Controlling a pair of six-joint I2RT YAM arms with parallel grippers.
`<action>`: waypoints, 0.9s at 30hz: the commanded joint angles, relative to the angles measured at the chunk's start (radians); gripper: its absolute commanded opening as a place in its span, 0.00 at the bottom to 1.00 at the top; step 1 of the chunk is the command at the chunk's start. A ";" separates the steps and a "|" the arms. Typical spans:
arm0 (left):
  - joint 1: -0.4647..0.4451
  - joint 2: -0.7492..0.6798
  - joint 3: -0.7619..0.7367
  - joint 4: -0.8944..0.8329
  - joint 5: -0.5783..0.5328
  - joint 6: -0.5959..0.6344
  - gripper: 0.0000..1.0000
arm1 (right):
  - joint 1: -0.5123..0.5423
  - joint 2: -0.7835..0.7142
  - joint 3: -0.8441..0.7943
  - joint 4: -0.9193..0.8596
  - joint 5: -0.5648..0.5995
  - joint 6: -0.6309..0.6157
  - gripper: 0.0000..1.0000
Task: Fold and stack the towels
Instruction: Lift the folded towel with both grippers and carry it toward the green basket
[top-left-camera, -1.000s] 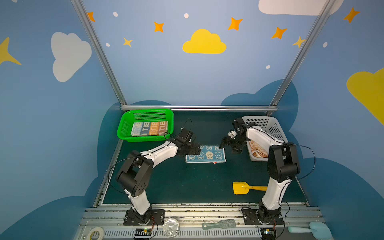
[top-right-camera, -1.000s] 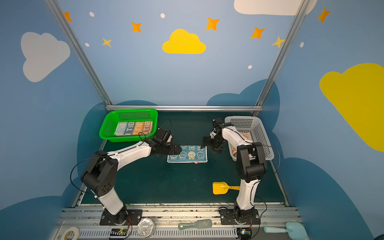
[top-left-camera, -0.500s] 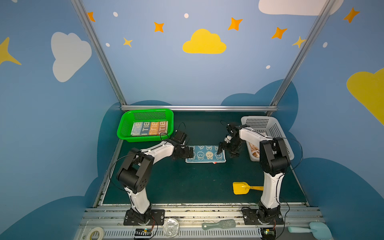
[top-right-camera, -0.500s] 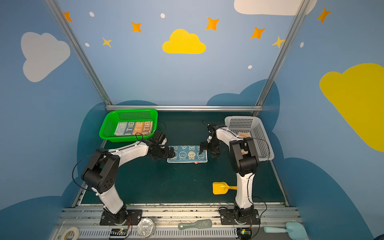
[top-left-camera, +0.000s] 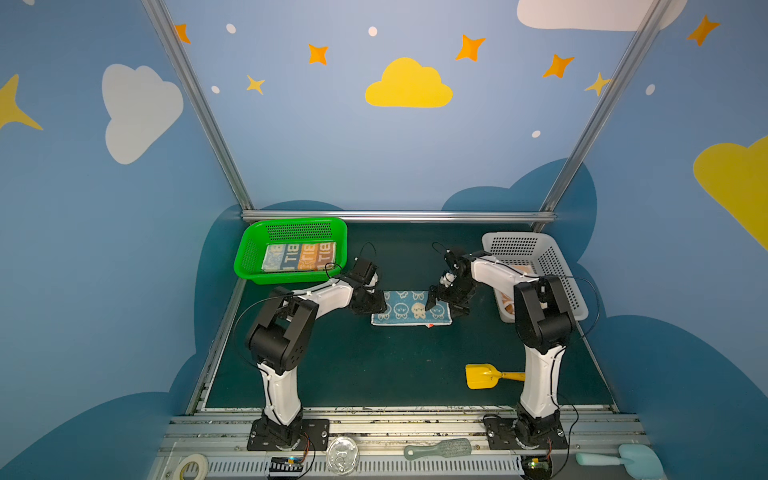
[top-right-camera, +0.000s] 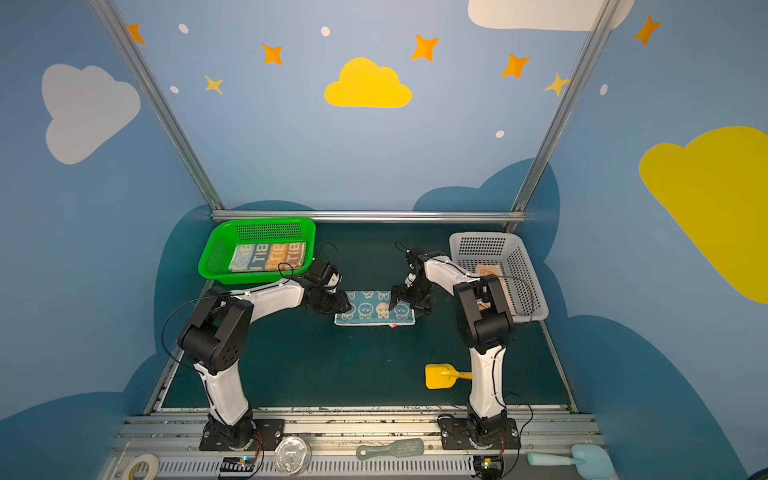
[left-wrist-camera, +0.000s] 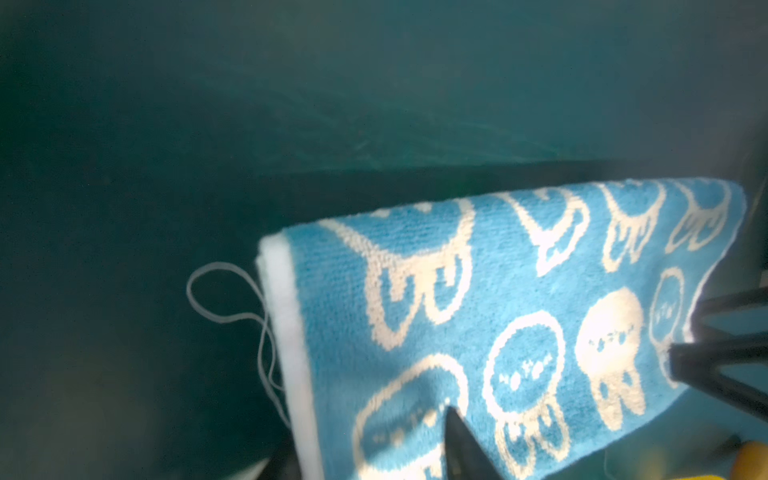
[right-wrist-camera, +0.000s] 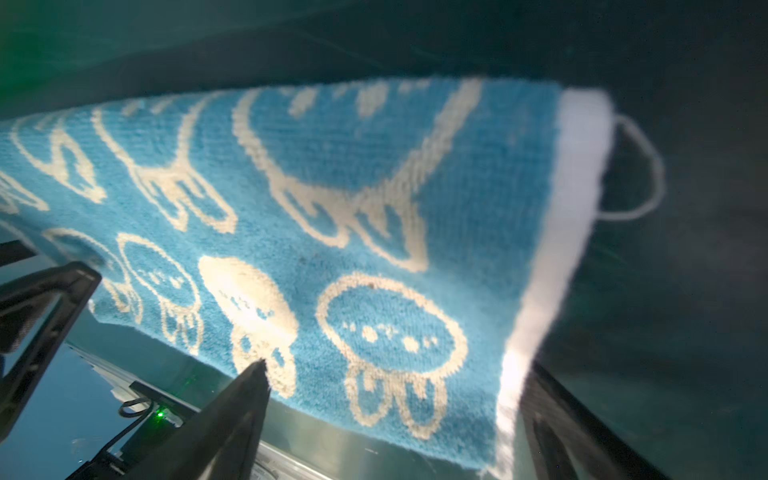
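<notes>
Dark green mat (top-left-camera: 374, 365) covers the cell floor under painted sky walls, and the blue towel (top-left-camera: 409, 309) lies flat at its centre btw the two arms, a long strip w/ cream rabbits up and a red tag (top-left-camera: 430, 325) at its near edge. The left gripper (top-left-camera: 380, 305) sits low at the strip's left short end. In the left wrist view one finger (left-wrist-camera: 461, 449) lies over the pile just inside the white hem (left-wrist-camera: 286, 332), but that view is blurred and the other finger barely shows, so I cannot tell if it has pinched the cloth. The right gripper (top-left-camera: 444, 306) is at the opposite end w/ jaws spread wide, holding nothing, its fingers (right-wrist-camera: 245, 399) astride the other hem. Folded towels (top-left-camera: 299, 257) lie in the green basket (top-left-camera: 249, 257), and spare towels (top-right-camera: 487, 272) wait in the grey basket (top-left-camera: 559, 270). Step in hand, as I read it, is taking the short ends to carry the folded towel to the green basket. To do it well, get the lower finger under all layers, else the strip peels open. Pinch on the hem, prob. firmer than the pile, and keep the loose thread loop (left-wrist-camera: 189, 293) out of the jaws. Lift only enough to clear, carry both ends together to the green basket, and lay the towel square on the stack.
</notes>
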 joint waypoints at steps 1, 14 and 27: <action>-0.011 0.049 -0.033 -0.009 0.017 0.014 0.39 | 0.024 0.036 0.016 0.013 -0.026 0.023 0.92; 0.016 -0.002 0.041 -0.143 -0.058 0.082 0.03 | 0.059 0.037 0.058 0.005 -0.038 0.037 0.92; 0.116 0.009 0.505 -0.525 -0.237 0.283 0.03 | 0.061 0.033 0.263 -0.064 -0.055 0.029 0.93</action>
